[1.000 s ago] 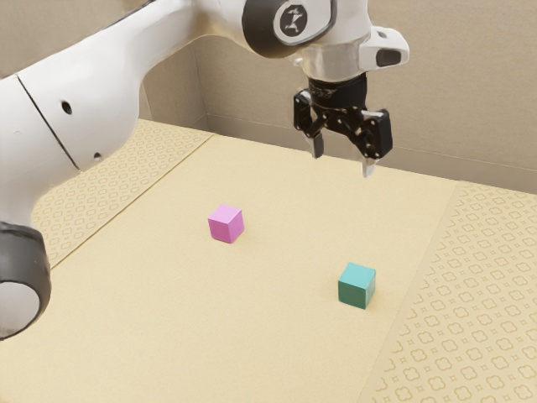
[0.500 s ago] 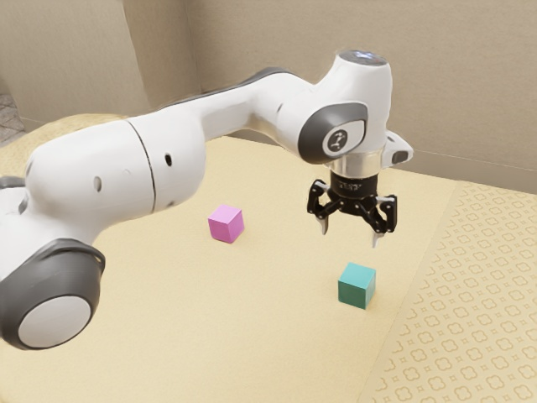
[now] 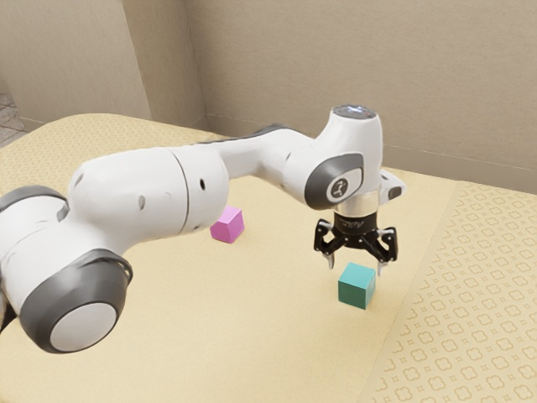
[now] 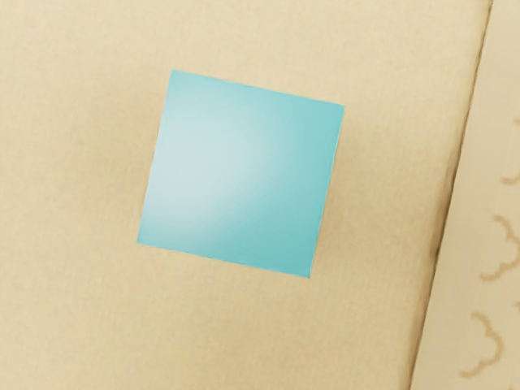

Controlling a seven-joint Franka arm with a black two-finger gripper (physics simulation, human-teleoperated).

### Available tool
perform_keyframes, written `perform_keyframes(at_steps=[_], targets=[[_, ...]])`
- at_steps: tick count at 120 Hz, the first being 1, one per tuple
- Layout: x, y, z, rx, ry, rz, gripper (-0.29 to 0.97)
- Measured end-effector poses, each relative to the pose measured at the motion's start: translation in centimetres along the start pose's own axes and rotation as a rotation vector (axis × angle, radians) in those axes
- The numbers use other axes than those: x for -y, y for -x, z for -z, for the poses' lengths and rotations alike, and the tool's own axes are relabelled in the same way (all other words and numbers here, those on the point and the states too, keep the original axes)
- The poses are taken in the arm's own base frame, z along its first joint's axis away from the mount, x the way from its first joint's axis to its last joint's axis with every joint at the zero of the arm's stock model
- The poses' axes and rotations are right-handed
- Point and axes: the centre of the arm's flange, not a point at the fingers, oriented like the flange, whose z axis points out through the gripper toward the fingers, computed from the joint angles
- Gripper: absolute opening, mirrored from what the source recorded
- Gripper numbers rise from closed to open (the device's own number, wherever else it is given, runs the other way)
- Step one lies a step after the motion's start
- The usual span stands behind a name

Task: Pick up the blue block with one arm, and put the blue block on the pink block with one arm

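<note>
A: Starting with the exterior view. Which step?

B: Approaching for the pick, by the look of it. Hovering with the claw (image 3: 356, 262) directly over the blue block (image 3: 356, 287), spread wide, gripping nothing, tips about level with the top face. Cannot tell whether touching it.

A: Whereabouts of that block?

B: Flat on the table (image 3: 210, 319), toward the exterior view's right, near the patterned border (image 3: 470, 277). Well apart from the pink block (image 3: 227, 225), off toward the exterior view's left and farther back.

A: Next, then?

B: Probably lowering until straddling two opposite faces, then closing, lifting and carrying across to the pink block. Stacking not yet begun.

A: Over to the wrist view.

B: Looking straight down on the blue block (image 4: 242, 175), square top face just under the hand, on plain table (image 4: 81, 325), beside the patterned border (image 4: 496, 244).

A: Heading? Long axis?

B: None to speak of: a cube with equal sides, sitting upright on one face. Turned slightly askew to the camera, though, so likely worth lining the fingers up with a pair of flat sides rather than corners before closing. That alignment looks slightly off here.
</note>
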Motion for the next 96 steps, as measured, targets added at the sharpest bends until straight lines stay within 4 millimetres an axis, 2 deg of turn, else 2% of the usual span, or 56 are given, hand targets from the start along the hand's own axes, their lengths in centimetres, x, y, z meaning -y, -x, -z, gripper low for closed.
perform_keyframes(at_steps=[17, 44, 69, 96], targets=[[0.2, -0.4, -0.2, -0.011, 0.004, -0.025, 0.68], [0.7, -1.4, -4.1, 0.011, -0.017, -0.074, 0.68], [0.5, -3.0, -4.7, -0.011, -0.004, -0.134, 0.68], [0.6, -3.8, -6.8, 0.002, -0.001, -0.183, 0.68]])
